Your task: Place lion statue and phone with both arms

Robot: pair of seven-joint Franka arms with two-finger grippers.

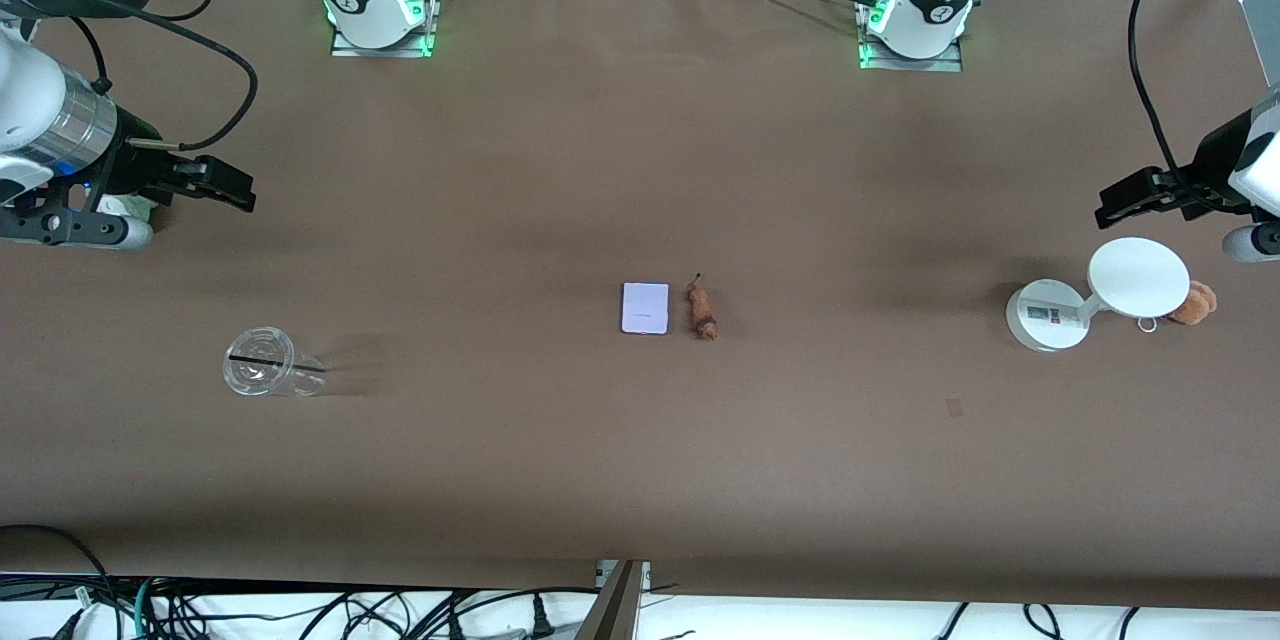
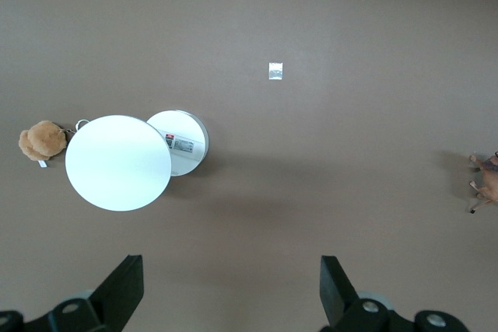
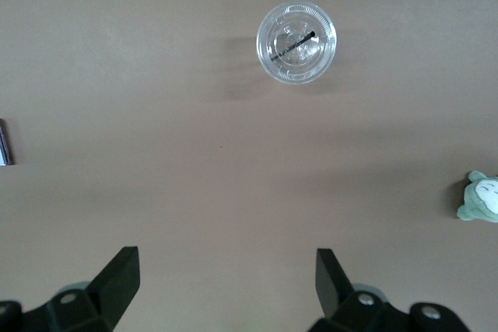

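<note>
The phone (image 1: 645, 308), a pale lavender rectangle, lies flat at the middle of the table. The lion statue (image 1: 702, 311), small and orange-brown with a dark end, lies right beside it toward the left arm's end. My left gripper (image 1: 1108, 207) hangs open and empty above the table at the left arm's end, over bare cloth near the white stand. In the left wrist view (image 2: 232, 285) the lion (image 2: 486, 180) shows at the frame edge. My right gripper (image 1: 240, 192) hangs open and empty at the right arm's end. In the right wrist view (image 3: 227, 281) a sliver of the phone (image 3: 4, 143) shows.
A white round disc stand (image 1: 1138, 278) with a tan plush toy (image 1: 1195, 302) beside it stands at the left arm's end. A clear lidded cup (image 1: 262, 363) sits at the right arm's end. A small green plush (image 3: 482, 197) lies under the right arm.
</note>
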